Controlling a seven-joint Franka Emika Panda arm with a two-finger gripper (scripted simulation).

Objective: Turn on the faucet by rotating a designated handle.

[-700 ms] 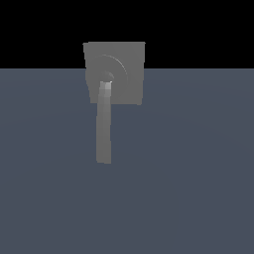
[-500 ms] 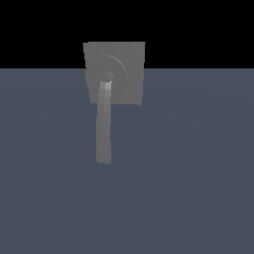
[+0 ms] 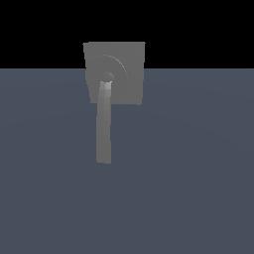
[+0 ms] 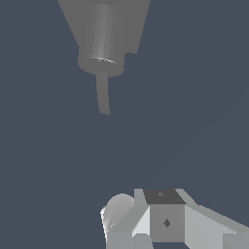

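The faucet (image 3: 130,74) is a matte grey square block with raised rings, at the far upper middle of the exterior view. The handle (image 3: 103,129), a long, slightly curved grey bar with a light highlight at its pivot, hangs from the block's centre toward the camera. In the wrist view the faucet (image 4: 131,22) shows with a round boss, and the handle (image 4: 102,97) sticks out beyond it. Grey and white parts of my gripper (image 4: 165,221) show only in the wrist view, well apart from the handle. Its fingertips cannot be made out. The gripper is out of the exterior view.
A flat blue-grey floor (image 3: 188,173) spreads around the faucet, with a black background (image 3: 198,30) behind it. No other objects show.
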